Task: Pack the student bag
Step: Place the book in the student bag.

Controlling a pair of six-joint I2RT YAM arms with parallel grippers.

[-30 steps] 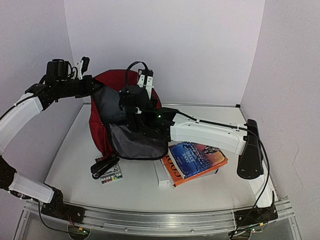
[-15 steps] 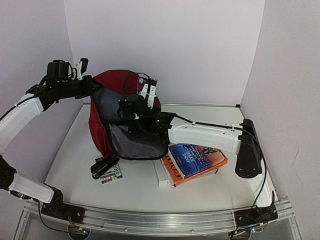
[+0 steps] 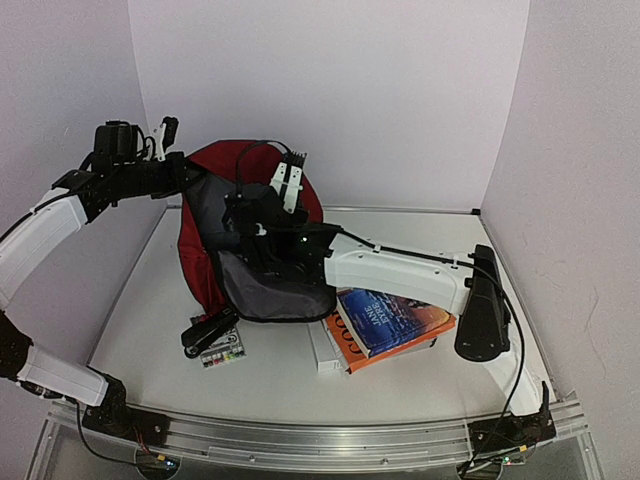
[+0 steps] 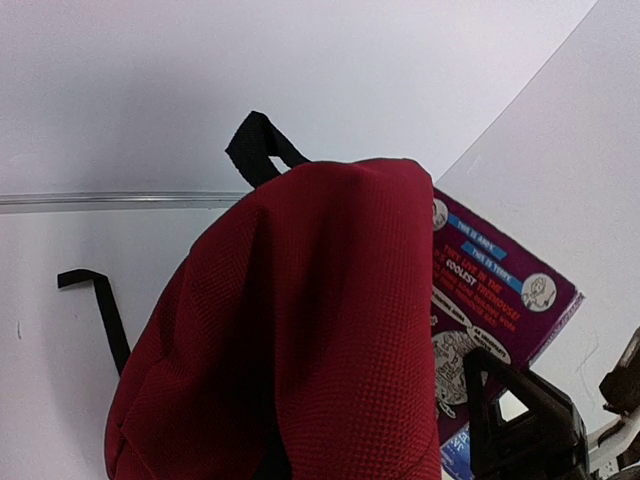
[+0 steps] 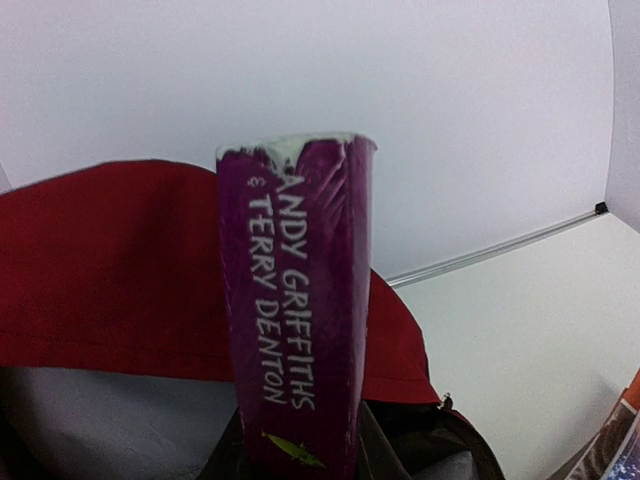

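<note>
Red woven student bag (image 3: 196,262), grey lining, centre-left, left pincer (image 3: 165,140) clenched on its rim, right pincer (image 3: 288,172) grasping glossy purple paperback (image 5: 295,300) upright

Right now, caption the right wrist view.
Upright purple book, spine to camera, held at the open red student bag.

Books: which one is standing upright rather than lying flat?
The purple Andy Griffiths and Terry Denton book, held upright by the right end effector; the other books lie stacked flat on the table.
</note>
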